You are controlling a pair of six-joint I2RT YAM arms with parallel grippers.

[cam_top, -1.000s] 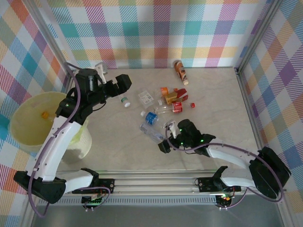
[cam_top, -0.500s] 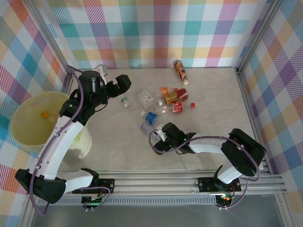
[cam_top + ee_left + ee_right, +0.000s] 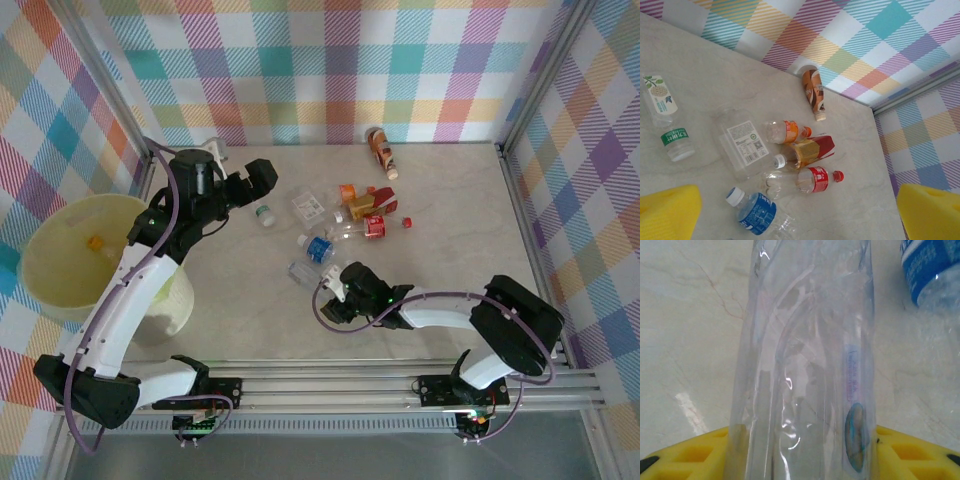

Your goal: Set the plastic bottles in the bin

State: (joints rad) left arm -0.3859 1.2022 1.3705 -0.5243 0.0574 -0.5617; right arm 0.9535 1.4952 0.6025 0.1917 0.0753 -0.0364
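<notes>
Left jaws wide open; right jaws around a clear bottle [image 3: 805, 365], grip uncertain.

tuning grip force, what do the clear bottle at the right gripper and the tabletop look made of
Clear bottle: thin glossy plastic, it seems; see-through, creased, with bright highlights. Tabletop: smooth pale surface with faint marble veins, stone or printed laminate; cannot tell which.

The bench [image 3: 450, 220] is a pale cream slab with faint marble veining, softly and evenly lit, with a slight sheen. Walls [image 3: 330, 70] of pastel plaid in teal, orange, purple, yellow and white close it in on three sides. Slim metal posts [image 3: 545, 72] stand at the corners, and grey metal rails [image 3: 330, 385] run along the near edge.
</notes>
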